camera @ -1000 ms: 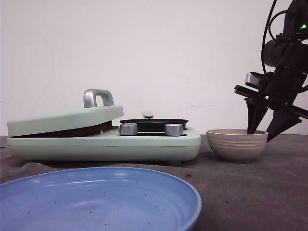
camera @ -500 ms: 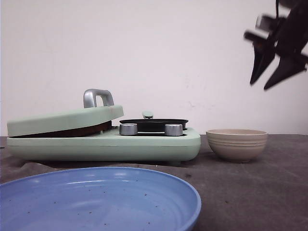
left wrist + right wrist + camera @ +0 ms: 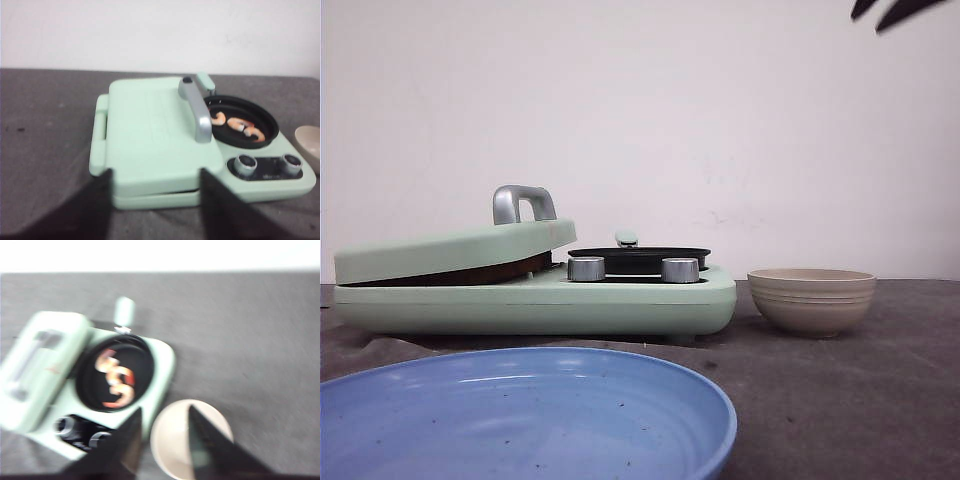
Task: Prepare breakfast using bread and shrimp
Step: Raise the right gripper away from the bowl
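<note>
Three shrimp curled in the black round pan on the right half of the mint-green breakfast maker, orange-pink against the dark base. Bread hidden: only a dark brown strip showing in the gap under the lowered griddle lid, too little to tell the slices. Silver handle upright on the lid, two silver knobs along the front edge beside the pan. Beige ribbed bowl just right of the appliance, apart from it, nothing visible inside. Blue plate at the near edge, bare apart from dark specks. Open grey tabletop to the right and in front of the bowl. Right gripper high at the top right corner of the front view, only the dark fingertips showing; from its wrist camera, fingers spread with nothing between them. Left gripper out of the front view, fingers parted wide above the lid's near edge, holding nothing.
</note>
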`<state>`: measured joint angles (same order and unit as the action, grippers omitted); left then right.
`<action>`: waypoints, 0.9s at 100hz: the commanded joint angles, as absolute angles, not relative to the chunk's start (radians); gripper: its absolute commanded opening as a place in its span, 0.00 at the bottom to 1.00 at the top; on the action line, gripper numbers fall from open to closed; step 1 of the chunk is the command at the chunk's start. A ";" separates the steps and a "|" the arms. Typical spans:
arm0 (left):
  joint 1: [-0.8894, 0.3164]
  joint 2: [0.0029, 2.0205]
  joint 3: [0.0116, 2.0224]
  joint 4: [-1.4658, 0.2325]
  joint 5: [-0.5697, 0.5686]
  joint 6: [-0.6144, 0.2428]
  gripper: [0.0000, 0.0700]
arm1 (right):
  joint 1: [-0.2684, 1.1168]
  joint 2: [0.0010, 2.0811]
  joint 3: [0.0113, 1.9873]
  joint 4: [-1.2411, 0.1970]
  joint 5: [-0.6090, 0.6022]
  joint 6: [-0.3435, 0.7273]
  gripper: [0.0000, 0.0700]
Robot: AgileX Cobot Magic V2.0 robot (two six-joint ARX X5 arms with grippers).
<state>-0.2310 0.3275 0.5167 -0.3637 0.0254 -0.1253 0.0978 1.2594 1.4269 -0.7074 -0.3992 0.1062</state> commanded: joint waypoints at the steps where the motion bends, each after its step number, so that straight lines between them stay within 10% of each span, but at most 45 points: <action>1: -0.232 0.332 0.521 -0.342 0.027 -0.159 0.00 | 0.132 1.238 1.435 -0.703 -0.397 0.093 0.00; 90: -0.289 0.426 0.518 -0.252 0.329 -0.175 0.00 | 0.785 0.830 0.615 -0.069 0.048 0.092 0.00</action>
